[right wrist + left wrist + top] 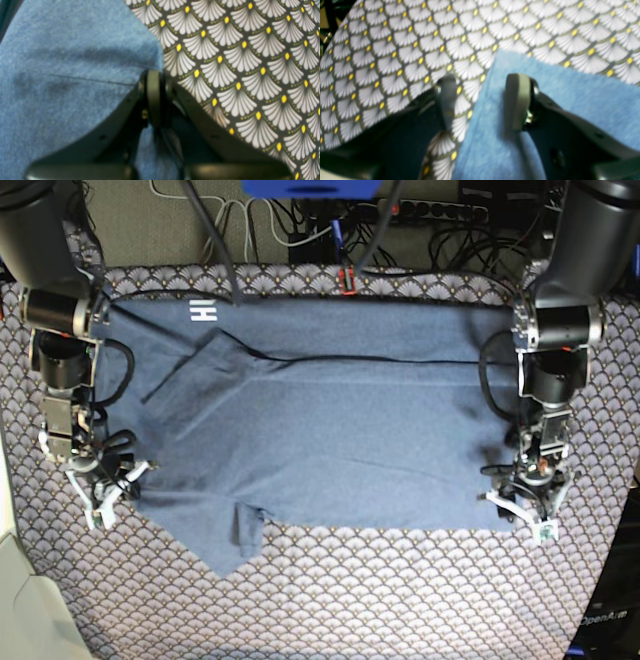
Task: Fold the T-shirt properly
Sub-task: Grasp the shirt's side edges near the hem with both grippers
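On the scallop-patterned tabletop [330,610], the right claw [155,97] pinches the T-shirt [330,440] edge; the left claw [482,100], spread, apparently straddles its corner and must close next.

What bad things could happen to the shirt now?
1. The right tool is shut on the very edge of the T-shirt, so the cloth could slip out when it lifts.
2. The left tool is open, one finger on the shirt's corner and one on the tablecloth. It might pinch the tablecloth too.
3. With only one side gripped, lifting now could drag the shirt crooked and add wrinkles.
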`<state>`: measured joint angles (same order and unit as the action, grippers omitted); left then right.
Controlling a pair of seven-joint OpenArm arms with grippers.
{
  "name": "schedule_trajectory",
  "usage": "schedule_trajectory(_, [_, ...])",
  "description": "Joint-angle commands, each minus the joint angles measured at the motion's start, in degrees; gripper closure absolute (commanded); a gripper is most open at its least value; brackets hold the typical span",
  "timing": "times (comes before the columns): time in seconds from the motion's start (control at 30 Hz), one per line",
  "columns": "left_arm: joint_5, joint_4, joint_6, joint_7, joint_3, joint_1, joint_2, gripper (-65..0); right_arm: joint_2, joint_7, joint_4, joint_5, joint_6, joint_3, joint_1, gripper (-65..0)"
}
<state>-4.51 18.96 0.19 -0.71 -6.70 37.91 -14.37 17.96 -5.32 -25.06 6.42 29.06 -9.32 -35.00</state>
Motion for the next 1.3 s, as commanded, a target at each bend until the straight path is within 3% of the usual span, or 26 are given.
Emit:
schedule_trajectory(0.0, [0.16, 0.51, -0.05, -1.71, -0.11, 2.05, -0.62, -31.7, 0.73, -0.08, -0.66, -0.04, -0.09, -0.04, -1.35, 0.0])
schedule_trajectory(0.4, [-0.37, -1.16, -0.23, -1.97, -0.38, 1.08, -0.35, -31.7, 0.64, -0.08, -0.66, -0.04, -0.09, -0.04, -1.35, 0.0])
schedule_trajectory(0.63, [-0.45, -3.88, -0.23, -7.86, -0.20, -0.77, -0.09, -31.7, 0.64, -0.17, -0.74, -0.04, -0.09, -0.04, -1.35, 0.0])
schedule_trajectory(0.9, [-0.45, -4.68, -0.32, -9.00, -0.11, -0.86, 0.52, -30.2, 0.64, -0.17, -0.74, -0.04, -0.09, -0.04, -1.35, 0.0])
schedule_trajectory(1.0, [-0.45, -4.68, -0.32, -9.09, -0.11, -0.86, 0.61, -19.5, 0.64, -0.17, -0.74, -0.04, -0.09, -0.04, -1.26, 0.0])
schedule_trajectory(1.1, [-0.45, -4.68, -0.32, -9.09, -0.11, -0.86, 0.88, -1.8, 0.73, -0.17, -0.74, 0.05, -0.09, -0.04, -1.26, 0.0])
schedule_trajectory(1.27, [-0.45, -4.68, -0.32, -9.09, -0.29, -0.94, 0.88, -0.1, 0.90, -0.17, -0.74, 0.05, 0.00, 0.05, -1.26, 0.0])
